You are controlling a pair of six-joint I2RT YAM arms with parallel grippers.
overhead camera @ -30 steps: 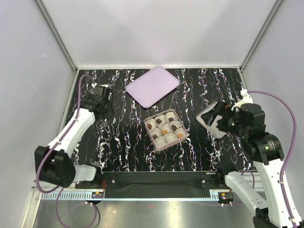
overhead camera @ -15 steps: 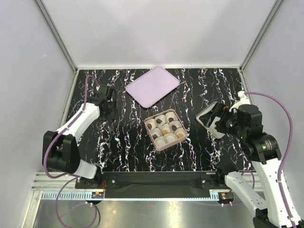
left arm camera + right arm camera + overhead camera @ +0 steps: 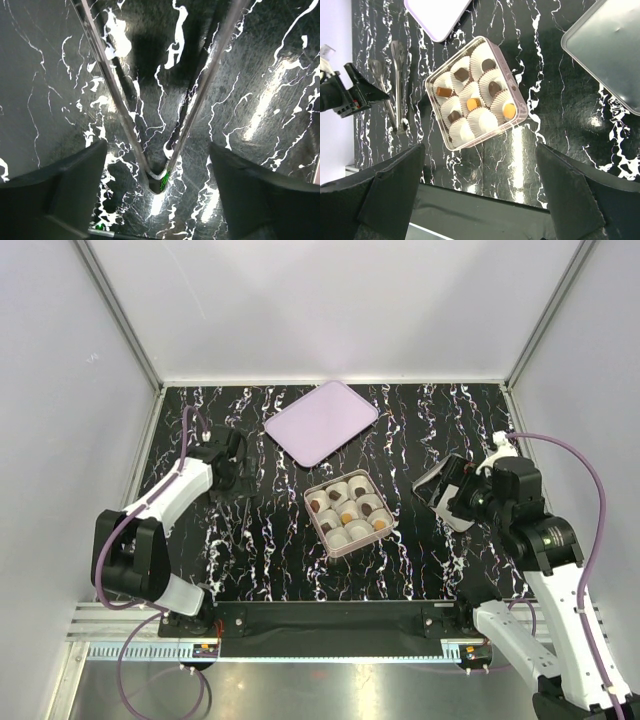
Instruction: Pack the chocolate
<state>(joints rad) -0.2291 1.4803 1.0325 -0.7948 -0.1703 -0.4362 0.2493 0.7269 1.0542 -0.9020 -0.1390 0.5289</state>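
The chocolate (image 3: 461,74) sits as small dark and orange pieces in white paper cups inside a pink-rimmed square box (image 3: 519,116) at the table's middle (image 3: 350,512). Some cups hold nothing. My left gripper (image 3: 160,205) is open low over the table at the left (image 3: 230,462), its fingers (image 3: 75,190) either side of metal tongs (image 3: 157,177) that lie flat, hinge end between the jaws and touching neither. My right gripper (image 3: 480,200) is open and empty above the table, right of the box (image 3: 452,495).
A pink lid (image 3: 320,421) lies behind the box. A grey tray (image 3: 615,50) rests on the table under my right arm. The tongs (image 3: 397,80) lie left of the box. White walls enclose the black marbled table on three sides.
My left gripper has moved a little toward the middle, lowered and opened wide, leaving the tongs on the table. My right gripper has shifted slightly left and stayed open.
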